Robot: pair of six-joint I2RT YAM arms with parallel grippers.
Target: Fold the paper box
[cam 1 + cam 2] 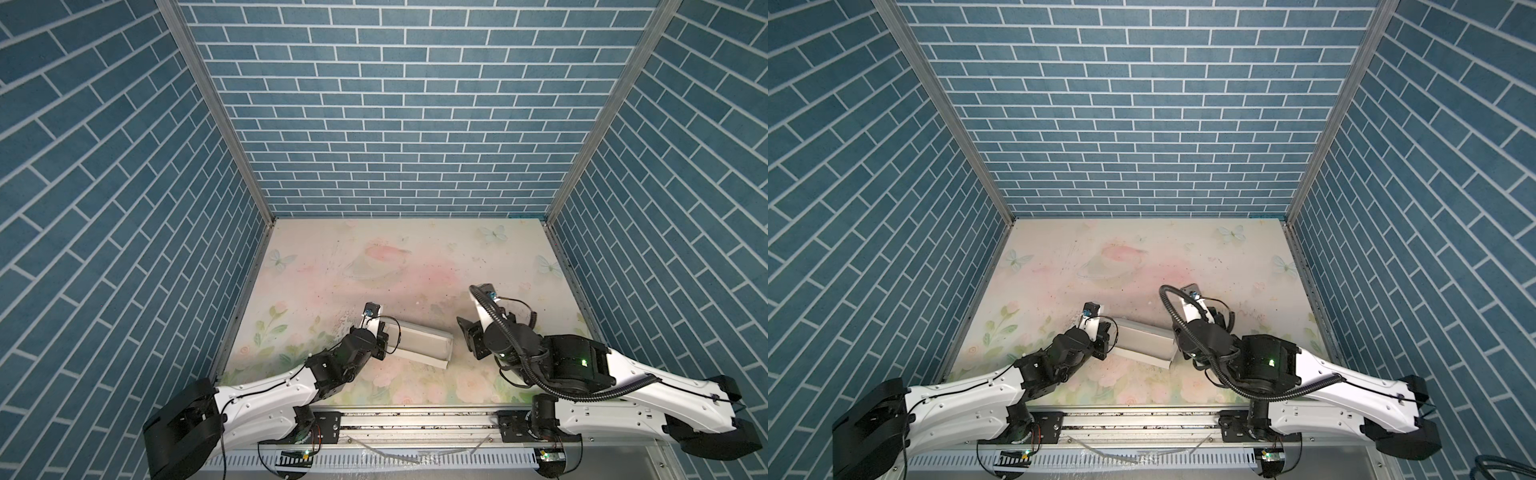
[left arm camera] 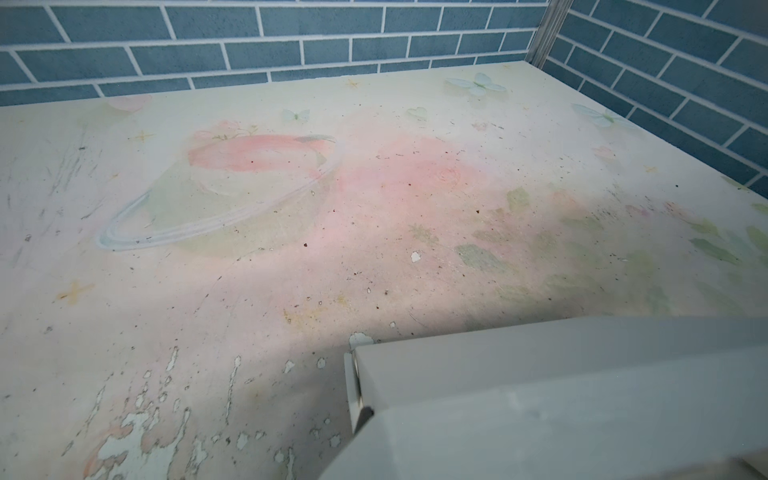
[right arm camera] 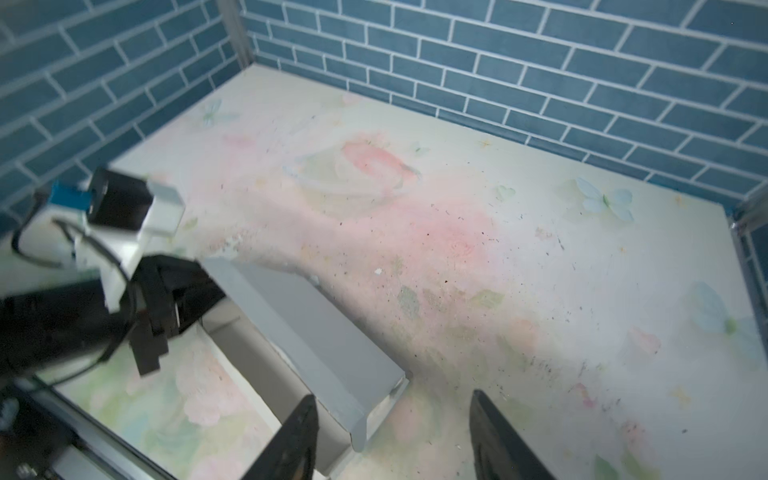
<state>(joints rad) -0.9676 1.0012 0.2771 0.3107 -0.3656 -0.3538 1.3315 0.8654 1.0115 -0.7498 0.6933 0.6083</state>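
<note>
The paper box (image 1: 419,343) is white cardboard, a long shallow trough with raised walls, and lies slanted on the near middle of the table in both top views (image 1: 1142,340). My left gripper (image 1: 384,338) sits at its left end, shut on that end wall. In the left wrist view the box (image 2: 561,395) fills the near corner and hides the jaws. My right gripper (image 3: 394,397) is open at the box's right end (image 3: 303,328). One fingertip (image 3: 305,411) is over the box's inside. The other hangs over bare table. In a top view the right gripper (image 1: 471,340) stands just right of the box.
The table (image 1: 415,257) has a pale floral mat with chipped patches (image 2: 137,436). Blue brick-pattern walls close it on three sides. A metal rail (image 1: 415,424) runs along the front edge between the arm bases.
</note>
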